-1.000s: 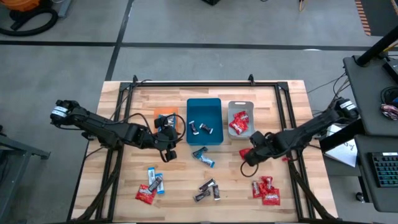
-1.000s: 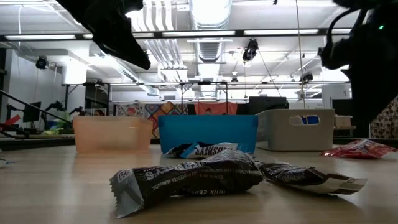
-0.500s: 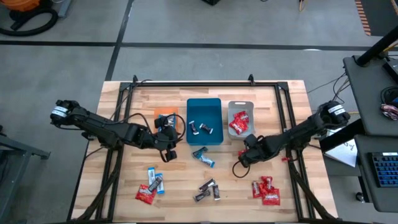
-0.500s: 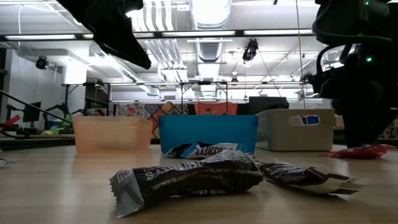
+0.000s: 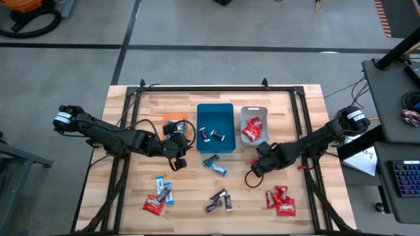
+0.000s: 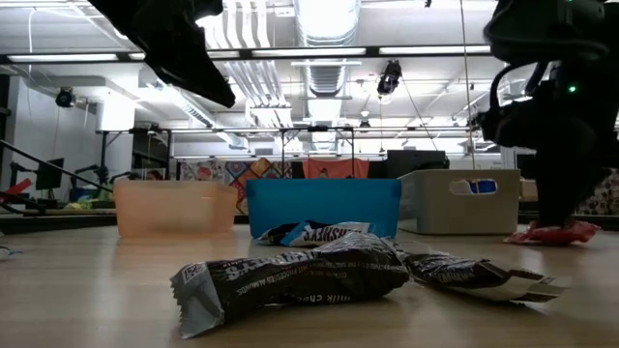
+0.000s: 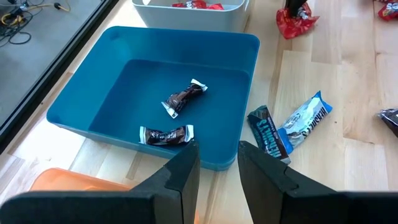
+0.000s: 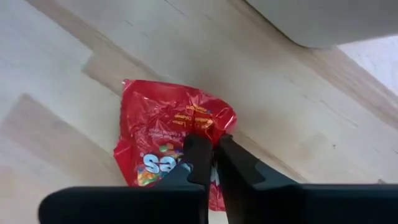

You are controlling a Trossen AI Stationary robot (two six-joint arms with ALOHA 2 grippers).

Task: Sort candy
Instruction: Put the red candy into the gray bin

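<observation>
A red candy lies on the wood between the grey tray and a heap of red candies. My right gripper stands over it, pointing steeply down and shut on it; the low view shows the same candy at the right. My left gripper hangs open above the near left corner of the teal tray, with nothing between its fingers. Two dark candies lie in that tray. A few red candies lie in the grey tray. My right gripper pinches the red candy's wrapper between its two fingers, close to one edge of the packet. The fingers come from above, pointing steeply down. The candy still lies on the table, its wrapper bunched up at the fingertips.
An orange tray stands left of the teal one. Loose on the wood lie blue-and-white candies, dark ones near the front edge, and a mixed red and blue heap at the front left. Black frame rails run along the table's far side.
My right gripper has come down and a little toward the table's left, onto the red candy. In the low view the candy, flat before, is now bunched up under the fingers.
</observation>
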